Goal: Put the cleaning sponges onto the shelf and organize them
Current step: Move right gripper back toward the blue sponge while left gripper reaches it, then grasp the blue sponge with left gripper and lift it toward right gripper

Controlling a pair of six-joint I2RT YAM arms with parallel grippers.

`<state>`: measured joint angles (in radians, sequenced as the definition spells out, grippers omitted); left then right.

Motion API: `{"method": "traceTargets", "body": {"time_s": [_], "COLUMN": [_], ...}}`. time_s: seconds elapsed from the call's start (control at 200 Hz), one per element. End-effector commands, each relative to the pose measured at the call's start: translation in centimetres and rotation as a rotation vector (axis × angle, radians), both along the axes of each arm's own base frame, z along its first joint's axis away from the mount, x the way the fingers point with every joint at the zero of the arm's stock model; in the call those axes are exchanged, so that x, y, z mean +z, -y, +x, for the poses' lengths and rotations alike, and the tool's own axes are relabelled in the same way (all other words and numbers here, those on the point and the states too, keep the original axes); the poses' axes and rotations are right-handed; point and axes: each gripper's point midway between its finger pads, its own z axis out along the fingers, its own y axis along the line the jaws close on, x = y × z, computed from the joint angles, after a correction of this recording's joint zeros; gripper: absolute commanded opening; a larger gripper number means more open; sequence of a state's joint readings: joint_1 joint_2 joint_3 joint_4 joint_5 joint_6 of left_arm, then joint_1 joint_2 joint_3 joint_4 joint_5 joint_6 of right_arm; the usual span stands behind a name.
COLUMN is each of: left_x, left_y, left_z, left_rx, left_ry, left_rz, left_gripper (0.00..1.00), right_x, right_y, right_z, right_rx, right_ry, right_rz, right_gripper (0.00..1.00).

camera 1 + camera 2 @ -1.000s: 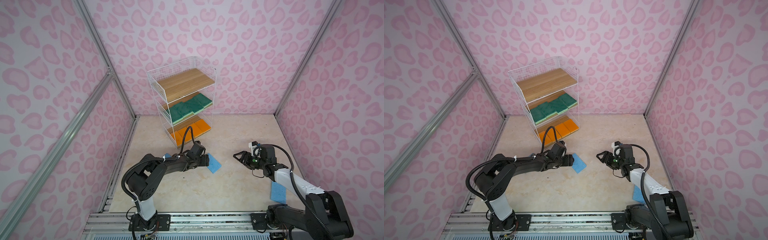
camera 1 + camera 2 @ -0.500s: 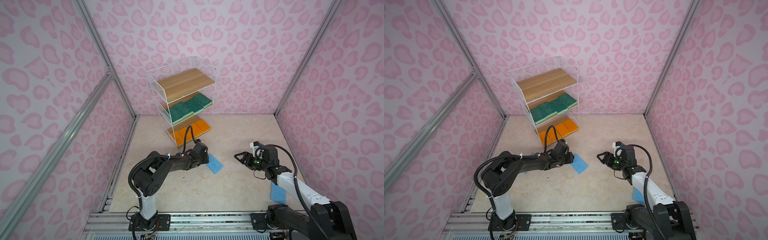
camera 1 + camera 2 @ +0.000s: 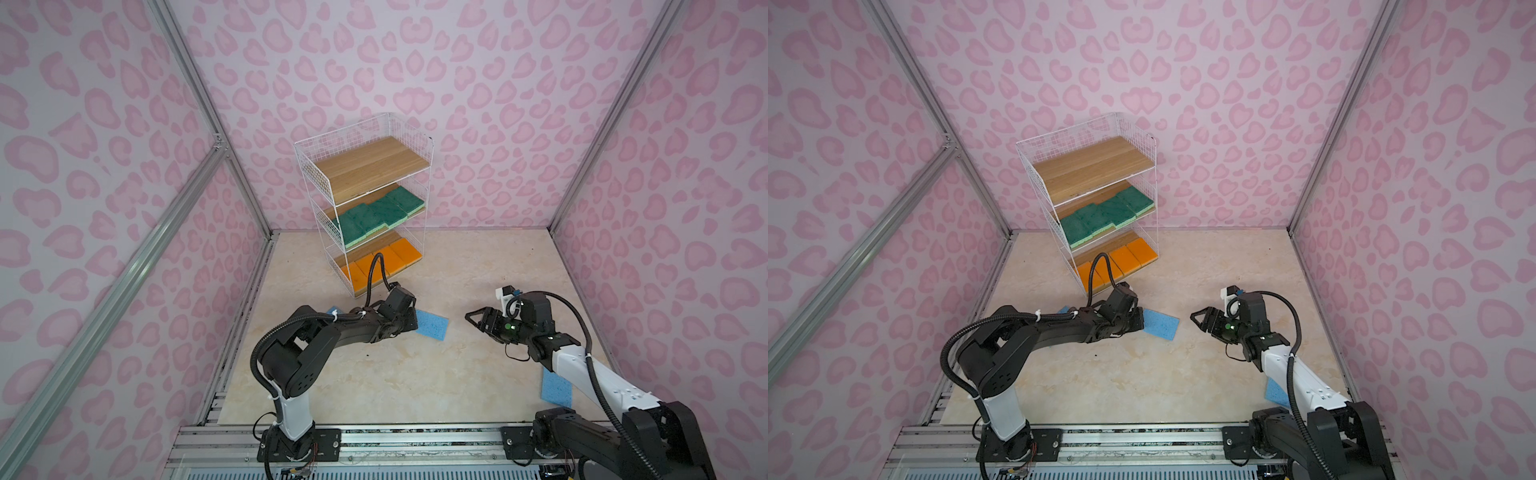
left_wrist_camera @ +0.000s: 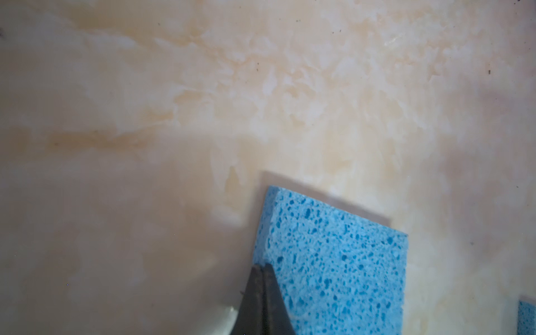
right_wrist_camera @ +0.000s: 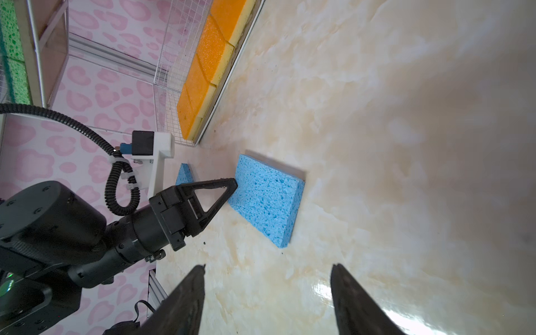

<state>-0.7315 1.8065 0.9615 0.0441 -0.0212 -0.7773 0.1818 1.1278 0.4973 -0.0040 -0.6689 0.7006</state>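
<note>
A porous light blue sponge (image 3: 432, 325) (image 3: 1160, 324) lies flat on the marble floor in front of the shelf (image 3: 365, 166) (image 3: 1088, 164). My left gripper (image 3: 414, 323) (image 3: 1142, 322) (image 4: 262, 268) is shut, its fingertips pinching the sponge's (image 4: 342, 261) (image 5: 266, 200) near edge. My right gripper (image 3: 469, 318) (image 3: 1195, 318) (image 5: 268, 265) stands open above bare floor, to the right of that sponge and pointing at it. Green sponges (image 3: 380, 214) fill the middle tier, orange sponges (image 3: 380, 262) the bottom tier. The top board is bare.
A second blue sponge (image 3: 557, 388) (image 3: 1277, 390) lies at the front right, partly under my right arm. A third blue sponge (image 3: 333, 310) (image 5: 184, 174) peeks out behind my left arm near the shelf's foot. Pink patterned walls enclose the floor.
The left gripper has gone from open to shut and edged slightly toward the blue sponge. The right arm has barely moved.
</note>
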Motion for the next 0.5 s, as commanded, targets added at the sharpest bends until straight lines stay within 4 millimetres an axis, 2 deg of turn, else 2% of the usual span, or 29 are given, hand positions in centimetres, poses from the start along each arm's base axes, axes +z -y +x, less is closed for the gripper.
{"method": "traceTargets", "body": {"time_s": [0.0,0.19,0.33,0.495], "left_x": [1.3,4.4,6.5,6.6], "left_y": [-0.5,-1.7,-3.1,-5.0], "left_z": [-0.7,-1.3,-1.9,-2.4], "left_rx": [0.007,0.025,0.03,0.046], "left_ry": [-0.023,0.007,0.04,0.042], "left_rz": [-0.036,-0.113,-0.151,-0.137], "left_gripper": [0.04,0.04,0.04,0.04], "right_x": [0.7,3.3,4.4,4.5], "right_y": [-0.5,-3.4,-5.1,-5.7], "right_z": [0.3,0.6,1.0,1.8], "right_rx": [0.005,0.102,0.153,0.152], "right_ry": [0.034,0.12,0.144,0.139], "right_rz": [0.013,0.081,0.092,0.095], "right_gripper": [0.7,0.75,0.76,0.76]}}
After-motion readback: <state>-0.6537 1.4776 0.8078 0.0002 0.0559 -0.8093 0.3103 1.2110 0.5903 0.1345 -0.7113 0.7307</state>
